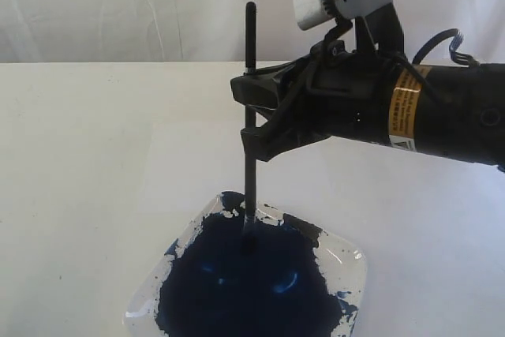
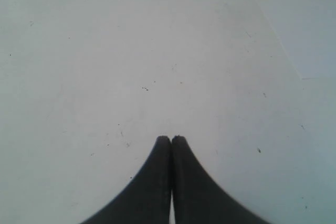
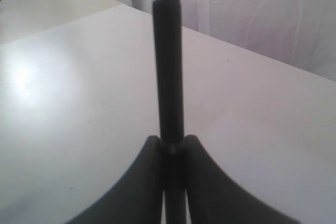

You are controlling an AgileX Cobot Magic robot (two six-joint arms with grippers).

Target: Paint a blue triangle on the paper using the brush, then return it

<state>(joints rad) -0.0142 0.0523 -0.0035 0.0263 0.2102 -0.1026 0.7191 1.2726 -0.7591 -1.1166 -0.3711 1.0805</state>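
My right gripper (image 1: 251,113) reaches in from the right and is shut on the brush (image 1: 250,53), gripping the black handle about halfway up. The brush stands upright, and its tip (image 1: 248,230) dips into the dark blue paint pool (image 1: 237,290). In the right wrist view the handle (image 3: 169,61) rises from between the closed fingers of the right gripper (image 3: 172,139). A faint pale sheet, the paper (image 1: 189,155), lies behind the tray. No blue triangle shows on it. My left gripper (image 2: 171,138) is shut on nothing, above bare tabletop.
The clear square paint tray (image 1: 351,262) sits at the near edge of the exterior view, smeared with blue. A white curtain (image 1: 158,5) hangs behind the cream table. A paler sheet corner (image 2: 310,35) shows in the left wrist view.
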